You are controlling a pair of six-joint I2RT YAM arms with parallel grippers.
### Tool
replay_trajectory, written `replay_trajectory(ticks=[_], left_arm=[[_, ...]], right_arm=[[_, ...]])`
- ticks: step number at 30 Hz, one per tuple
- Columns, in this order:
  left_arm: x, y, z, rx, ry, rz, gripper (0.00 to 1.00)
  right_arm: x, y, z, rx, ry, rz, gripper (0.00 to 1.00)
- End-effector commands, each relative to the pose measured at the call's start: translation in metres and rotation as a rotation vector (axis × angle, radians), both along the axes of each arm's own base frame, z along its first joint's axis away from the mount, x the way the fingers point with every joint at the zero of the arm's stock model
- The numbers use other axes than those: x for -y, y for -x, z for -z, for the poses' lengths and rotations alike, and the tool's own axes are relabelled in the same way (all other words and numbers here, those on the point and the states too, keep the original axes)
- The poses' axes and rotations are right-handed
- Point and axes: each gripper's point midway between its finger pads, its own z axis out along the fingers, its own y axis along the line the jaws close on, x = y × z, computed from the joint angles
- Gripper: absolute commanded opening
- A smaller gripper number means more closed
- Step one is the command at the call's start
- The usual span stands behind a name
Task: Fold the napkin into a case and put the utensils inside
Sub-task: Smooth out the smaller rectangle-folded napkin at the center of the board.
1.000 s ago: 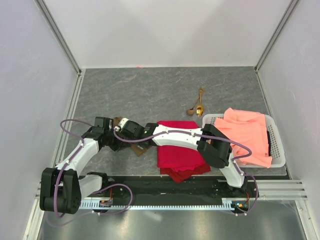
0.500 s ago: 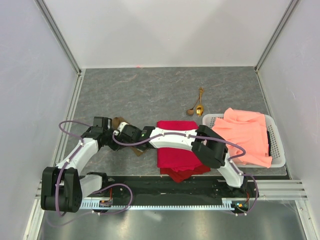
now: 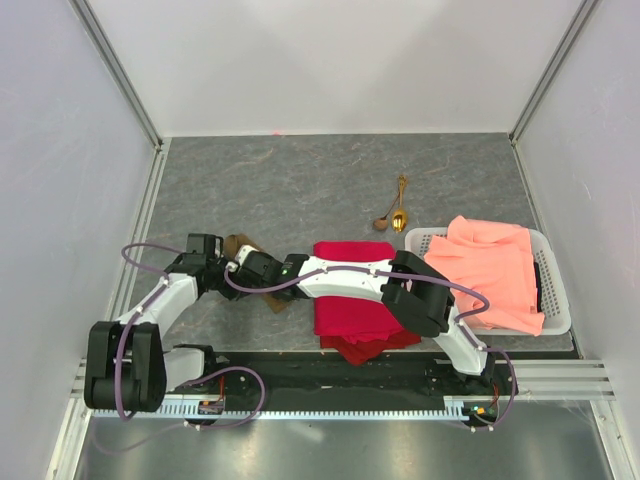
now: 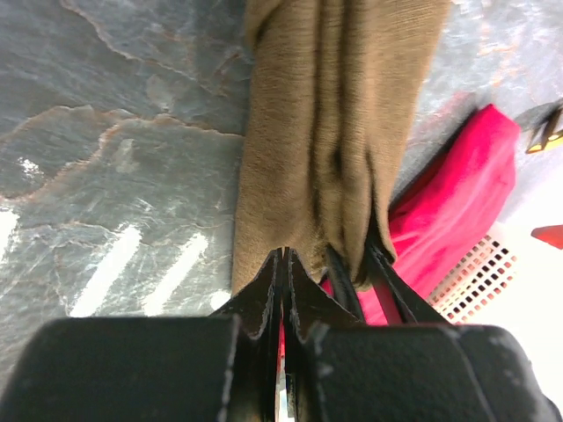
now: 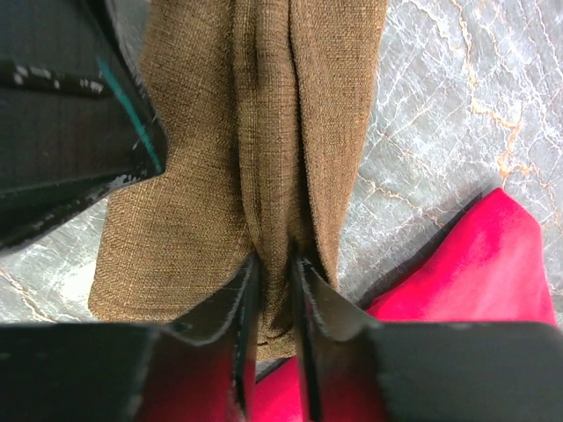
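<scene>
step: folding napkin [image 5: 255, 132] | right pincer [image 5: 273, 290]: nips a cloth ridge between its tips | left pincer [image 4: 283, 281]: closed at cloth's edge | next: likely draw ridge over, flatten fold

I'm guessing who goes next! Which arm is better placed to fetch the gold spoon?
Probably right: the utensils lie on its side, nearer its base. The right gripper pinches the napkin, so it must release first.

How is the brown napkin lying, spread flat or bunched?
Bunched, not spread: the napkin is gathered into a narrow strip with deep lengthwise folds.
</scene>
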Motion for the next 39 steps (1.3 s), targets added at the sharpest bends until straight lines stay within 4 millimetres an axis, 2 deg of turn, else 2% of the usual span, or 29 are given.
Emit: replay_trajectory(ticks=[1, 4, 9, 16, 22, 27, 31, 33, 37, 39], left_arm=[[0.005, 0.002, 0.01, -0.028, 0.043, -0.009, 0.02], [0.004, 0.005, 0.015, -0.038, 0.038, -0.013, 0.02], [0.003, 0.009, 0.021, -0.048, 0.032, -0.021, 0.02], [0.004, 0.014, 0.029, -0.063, 0.038, -0.027, 0.02], [0.006, 0.013, 0.027, -0.054, 0.045, -0.029, 0.02], [0.007, 0.014, 0.025, -0.045, 0.051, -0.029, 0.02], [0.008, 0.017, 0.024, -0.039, 0.054, -0.033, 0.02], [0.008, 0.018, 0.022, -0.033, 0.058, -0.031, 0.02], [0.008, 0.02, 0.006, -0.008, 0.054, -0.012, 0.02], [0.003, 0.011, -0.009, 0.028, 0.024, -0.018, 0.02]], right_arm=[[-0.016, -0.004, -0.032, 0.025, -0.094, 0.018, 0.25], [-0.02, -0.002, -0.035, 0.009, -0.112, 0.015, 0.18], [-0.026, 0.003, -0.039, -0.023, -0.144, 0.024, 0.13], [-0.034, 0.01, -0.047, -0.091, -0.191, 0.047, 0.11], [-0.046, 0.027, -0.041, -0.211, -0.222, 0.029, 0.11], [-0.051, 0.043, -0.018, -0.37, -0.253, 0.066, 0.11], [-0.05, 0.037, 0.0, -0.402, -0.28, 0.118, 0.11], [-0.048, 0.043, 0.012, -0.459, -0.284, 0.122, 0.11], [-0.044, 0.038, 0.026, -0.485, -0.31, 0.141, 0.11], [-0.039, 0.037, 0.03, -0.488, -0.308, 0.149, 0.13]])
